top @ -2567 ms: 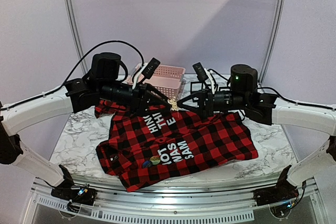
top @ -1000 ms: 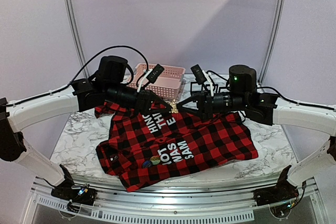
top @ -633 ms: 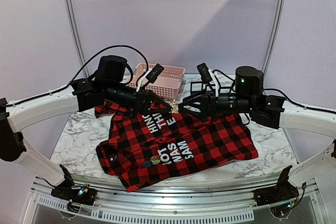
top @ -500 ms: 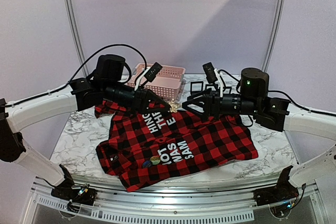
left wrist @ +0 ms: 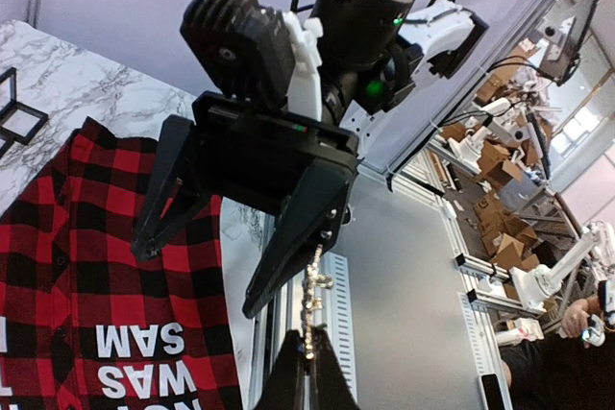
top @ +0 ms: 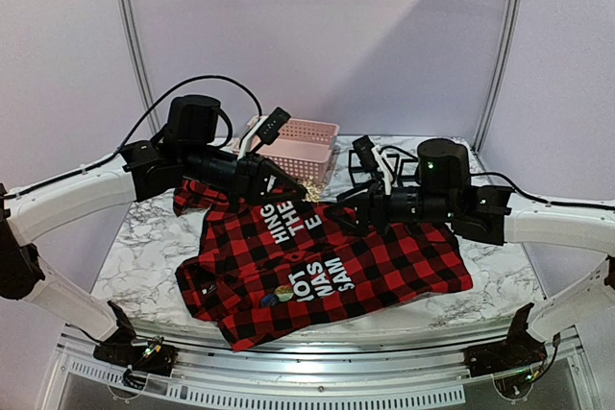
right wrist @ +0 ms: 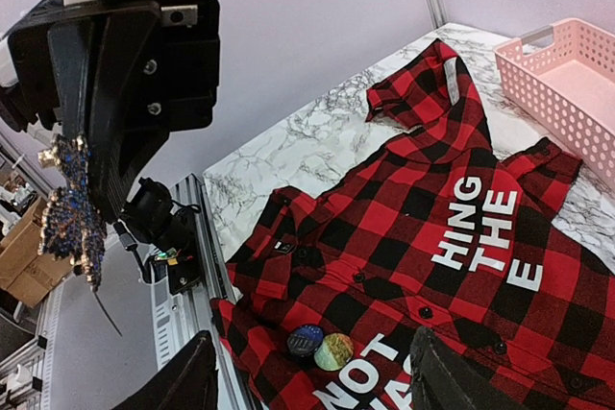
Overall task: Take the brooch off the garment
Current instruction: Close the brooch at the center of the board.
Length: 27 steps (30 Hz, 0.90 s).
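Top external view: a glittery blue-and-gold brooch [top: 309,196] hangs in the air, pinched in the closed left jaws. It sits above the far side edge of the red-and-black plaid flannel shirt [top: 384,261] and is clear of the cloth. The left arm [top: 77,194] reaches in from the left, its wrist about level and pointing right. The right arm [top: 548,223] faces it from the right, also level, its jaws spread open and empty, with their tips near the brooch. In the left wrist view the brooch shows edge-on, just ahead of the left jaws. One shirt lies flat on the white marble table [top: 144,237], white block lettering upward, with two round badges [right wrist: 332,350] on its chest. One pink perforated plastic basket [top: 303,136] stands behind it.
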Available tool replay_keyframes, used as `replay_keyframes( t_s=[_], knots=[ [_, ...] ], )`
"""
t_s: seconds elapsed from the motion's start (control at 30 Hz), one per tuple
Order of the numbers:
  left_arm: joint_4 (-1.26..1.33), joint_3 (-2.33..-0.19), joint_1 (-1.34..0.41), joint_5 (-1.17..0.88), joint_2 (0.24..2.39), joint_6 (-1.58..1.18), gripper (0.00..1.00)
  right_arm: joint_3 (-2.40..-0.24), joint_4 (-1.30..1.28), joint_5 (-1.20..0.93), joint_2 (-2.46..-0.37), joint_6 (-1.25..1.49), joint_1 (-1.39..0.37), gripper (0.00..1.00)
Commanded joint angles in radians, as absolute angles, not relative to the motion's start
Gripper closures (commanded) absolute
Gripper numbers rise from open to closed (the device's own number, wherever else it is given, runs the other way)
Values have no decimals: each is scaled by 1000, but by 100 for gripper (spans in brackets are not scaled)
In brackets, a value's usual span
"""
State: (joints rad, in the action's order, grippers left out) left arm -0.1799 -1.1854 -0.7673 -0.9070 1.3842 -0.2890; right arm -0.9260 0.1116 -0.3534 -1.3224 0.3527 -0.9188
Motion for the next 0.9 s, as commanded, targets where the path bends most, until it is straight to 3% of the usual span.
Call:
replay_keyframes(
  t_s=[0.0,0.6,0.87],
  knots=[
    [-176,-1201,-752,-925,1367,-284,100,-970,90,-340,-1346,318,-936,33],
    [-181,-1204,-749,-936,1382,-287,100,-996,111,-394,-1332,323,-963,32],
    [-188,-1207,-747,-939,1388,-284,100,-1007,113,-442,-1319,335,-963,43]
  ],
)
